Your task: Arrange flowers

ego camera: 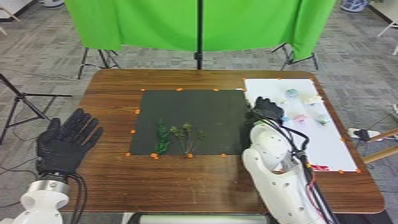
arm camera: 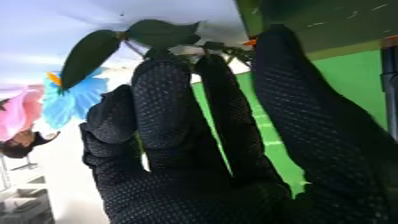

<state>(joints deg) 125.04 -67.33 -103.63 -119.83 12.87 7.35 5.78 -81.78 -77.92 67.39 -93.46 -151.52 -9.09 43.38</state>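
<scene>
Greenery (ego camera: 163, 139) lies toward seven o'clock on a black mat (ego camera: 191, 107) in the head view; pale flowers (ego camera: 299, 118) lie at three o'clock on a white mat (ego camera: 266, 86), near the right hand (ego camera: 268, 109). The left hand (ego camera: 62, 150) is spread wide at eight o'clock.

The right wrist view adds detail: broad leaves (arm camera: 91, 52) beside the right hand's closing fingers, plus blue (arm camera: 84, 97) and pink blossoms (arm camera: 18, 117). Closing gently around a stem seems underway.

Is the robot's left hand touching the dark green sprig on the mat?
Apart: in the head view, brown table and black mat separate the left hand from the sprig.
</scene>
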